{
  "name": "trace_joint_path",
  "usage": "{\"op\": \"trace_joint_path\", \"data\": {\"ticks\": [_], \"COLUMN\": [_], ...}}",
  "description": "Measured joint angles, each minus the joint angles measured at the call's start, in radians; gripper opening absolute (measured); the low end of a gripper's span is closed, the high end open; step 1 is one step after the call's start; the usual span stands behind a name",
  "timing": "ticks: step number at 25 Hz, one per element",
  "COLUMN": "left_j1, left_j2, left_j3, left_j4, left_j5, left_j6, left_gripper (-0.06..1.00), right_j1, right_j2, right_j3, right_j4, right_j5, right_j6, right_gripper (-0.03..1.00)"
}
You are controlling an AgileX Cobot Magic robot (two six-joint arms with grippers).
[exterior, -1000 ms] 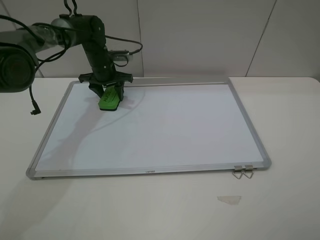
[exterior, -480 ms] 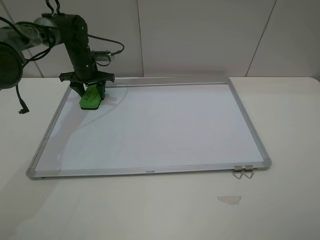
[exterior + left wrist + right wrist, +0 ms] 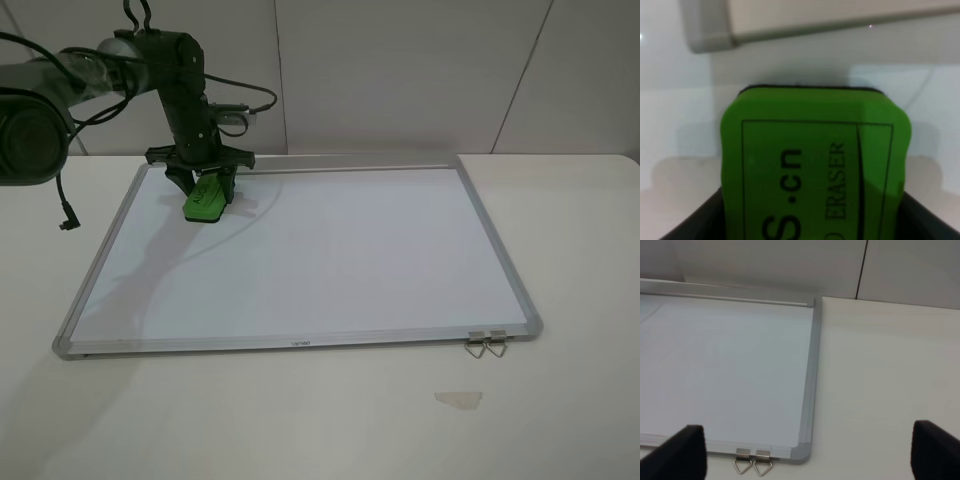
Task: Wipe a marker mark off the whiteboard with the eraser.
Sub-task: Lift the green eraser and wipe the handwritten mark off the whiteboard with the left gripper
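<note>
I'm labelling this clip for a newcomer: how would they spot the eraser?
Find the big whiteboard lying flat on the table. Near its far left corner the left gripper clamps a small block, the eraser; it is the only bright green thing there.

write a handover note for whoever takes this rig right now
Left end effector: shut on the eraser, low over the board near its far-left corner; contact looks likely but is not certain.
Right end effector: open, empty, over the board's near-right corner.
Done: eraser grasped and brought onto the board; no mark shows on the bare surface.
Left: lift and check under the eraser, wipe again if any mark shows, then set the eraser down.
</note>
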Motion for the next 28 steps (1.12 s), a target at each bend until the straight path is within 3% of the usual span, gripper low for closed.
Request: {"op": "trace_joint_path", "data": {"ticks": [7,14,28], "left_j1": [-0.090,-0.084,0.134], "left_j2": [0.009,0.009,0.010], "left_j3": [-0.007,-0.008,-0.008], "left_j4": [-0.001,-0.009,0.004], "left_j5": [-0.019,-0.016,0.011], "left_j6": [0.012,0.040,0.048], "left_gripper": [0.59,0.59,0.59], "right_j1": [0.000,0.000,0.000], "right_j2": [0.000,0.000,0.000], "right_j3": [0.000,0.000,0.000], "right_j4": [0.000,0.000,0.000], "right_j5": [0.000,0.000,0.000], "right_j6": [0.000,0.000,0.000], "right_gripper": [0.82,0.82,0.82]}}
